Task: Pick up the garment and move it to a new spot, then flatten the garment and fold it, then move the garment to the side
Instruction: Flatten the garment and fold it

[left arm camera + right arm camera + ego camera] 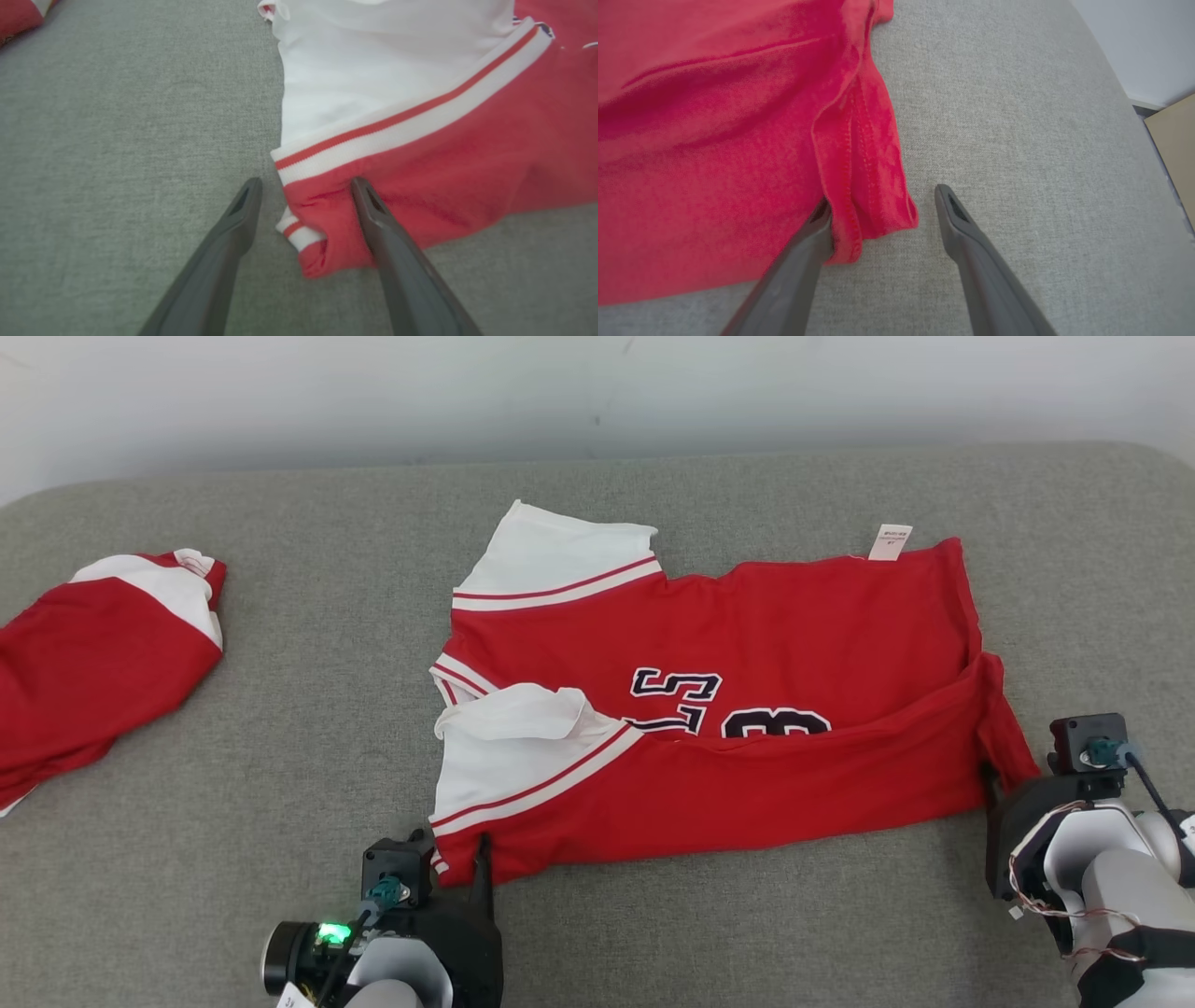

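Head view: left gripper astride garment

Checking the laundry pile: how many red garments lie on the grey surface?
2: a numbered jersey in the middle, and a second garment at the left edge, partly out of frame.

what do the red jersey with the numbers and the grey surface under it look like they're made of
Red jersey: soft knit fabric, maybe polyester or cotton; it creases, with stitched hems. Grey surface: matte woven cloth, likely upholstery; fine heathered weave shows.
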Available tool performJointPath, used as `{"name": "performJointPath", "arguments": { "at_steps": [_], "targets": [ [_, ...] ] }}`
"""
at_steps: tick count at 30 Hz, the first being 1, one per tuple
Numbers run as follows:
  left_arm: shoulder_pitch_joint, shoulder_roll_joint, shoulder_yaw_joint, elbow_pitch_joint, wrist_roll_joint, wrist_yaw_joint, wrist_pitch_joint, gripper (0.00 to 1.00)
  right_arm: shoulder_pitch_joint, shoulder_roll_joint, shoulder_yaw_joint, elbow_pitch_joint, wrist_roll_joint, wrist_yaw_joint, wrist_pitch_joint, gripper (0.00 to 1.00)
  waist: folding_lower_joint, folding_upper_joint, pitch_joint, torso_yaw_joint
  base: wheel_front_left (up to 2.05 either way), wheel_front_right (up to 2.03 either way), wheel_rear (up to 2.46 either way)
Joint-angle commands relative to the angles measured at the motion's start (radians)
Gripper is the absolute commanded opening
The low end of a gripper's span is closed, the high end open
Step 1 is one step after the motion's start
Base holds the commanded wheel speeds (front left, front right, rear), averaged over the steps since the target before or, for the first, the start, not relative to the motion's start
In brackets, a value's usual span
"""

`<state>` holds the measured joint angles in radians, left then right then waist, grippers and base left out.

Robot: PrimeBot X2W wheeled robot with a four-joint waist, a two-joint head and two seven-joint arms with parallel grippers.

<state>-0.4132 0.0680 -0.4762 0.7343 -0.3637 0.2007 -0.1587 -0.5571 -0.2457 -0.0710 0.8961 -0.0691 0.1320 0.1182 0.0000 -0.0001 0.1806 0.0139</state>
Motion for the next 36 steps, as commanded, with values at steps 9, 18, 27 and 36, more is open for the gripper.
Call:
{"name": "performJointPath", "arguments": {
  "at_steps": [9, 18, 27, 36],
  "targets": [
    [0.0, 0.012, -0.016, 0.019, -0.008, 0.006, 0.015, 1.0, -0.023, -0.001, -0.012, 0.07, 0.075, -0.003, 0.003, 1.0, 0.0, 0.0001, 0.024, 0.001, 0.0, 0.0, 0.0],
    [0.007, 0.021, -0.018, 0.012, -0.018, 0.008, 0.006, 0.4, -0.008, 0.016, -0.029, 0.12, 0.131, -0.003, 0.001, 0.07, 0.0, 0.0001, 0.021, 0.006, 0.0, 0.0, 0.0],
    [0.039, 0.039, -0.018, 0.021, -0.04, 0.0, 0.019, 0.0, 0.004, 0.079, -0.124, 0.119, 0.413, -0.003, 0.022, 0.0, 0.0, 0.0001, -0.007, 0.0, 0.0, 0.0, 0.0],
    [0.087, 0.058, -0.006, 0.006, -0.066, -0.014, -0.003, 0.0, 0.095, 0.06, -0.102, 0.021, 0.656, -0.003, 0.091, 0.0, 0.0, 0.0001, -0.068, -0.006, 0.0, 0.0, 0.0]
  ]
}}
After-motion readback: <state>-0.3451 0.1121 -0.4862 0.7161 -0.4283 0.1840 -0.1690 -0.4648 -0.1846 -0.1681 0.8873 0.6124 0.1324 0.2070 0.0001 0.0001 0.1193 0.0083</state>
